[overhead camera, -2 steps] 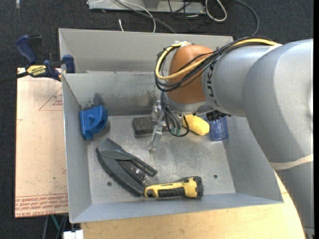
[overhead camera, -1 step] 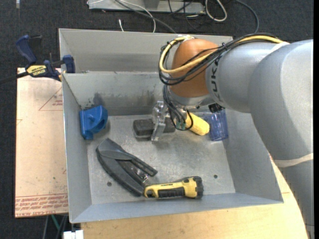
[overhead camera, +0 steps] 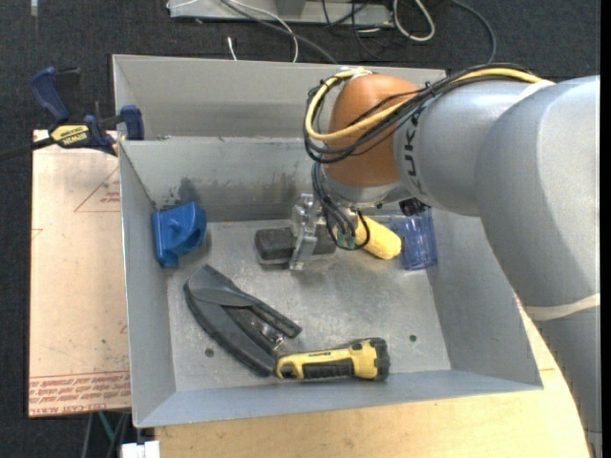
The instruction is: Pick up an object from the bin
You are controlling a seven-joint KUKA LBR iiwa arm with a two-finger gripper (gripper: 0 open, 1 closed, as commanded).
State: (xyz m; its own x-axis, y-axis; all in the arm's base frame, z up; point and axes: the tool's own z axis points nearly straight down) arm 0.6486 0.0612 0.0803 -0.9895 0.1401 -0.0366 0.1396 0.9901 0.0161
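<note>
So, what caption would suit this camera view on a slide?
End effector low in the grey bin, beside a dark block; a yellow-handled tool lies apart.

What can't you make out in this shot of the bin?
Camera view:
- Dark grey block: right end hidden behind the gripper; contact unclear.
- Yellow thing: left part covered by the arm; kind unclear.
- Clear blue thing: top hidden under the arm.
- Bin: back right corner hidden by the arm.

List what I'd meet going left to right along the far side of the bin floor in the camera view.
blue plastic piece → dark grey block → gripper → yellow piece → clear blue packet
</note>
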